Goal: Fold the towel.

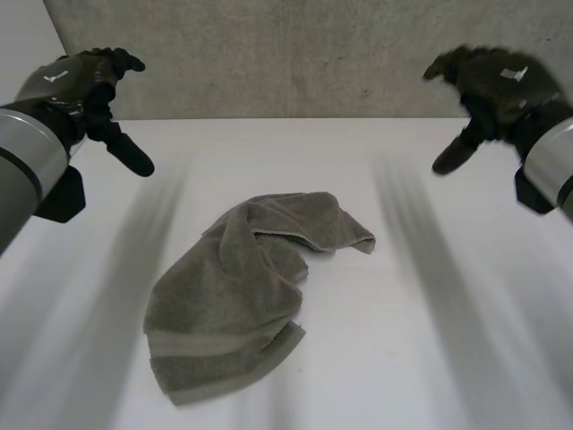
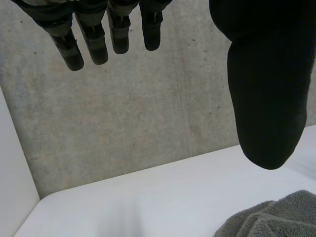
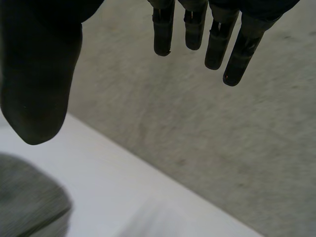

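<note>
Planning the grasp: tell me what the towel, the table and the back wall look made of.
Towel: grey terry cloth, matte, with fuzzy pile and a flat woven band near one end. Table: smooth white top, faintly sheened; probably laminate or painted board, unclear which. Wall: looks like bare concrete, mottled grey and speckled.

Towel (image 1: 228, 305) x1, robot hands (image 1: 82, 82) (image 1: 497, 82) x2

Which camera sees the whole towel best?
The head view. There the whole grey towel lies crumpled on the white table, every edge in sight. The left wrist view catches a small piece past the thumb of the left hand; the right wrist view, a piece beside the thumb of the right hand.
</note>
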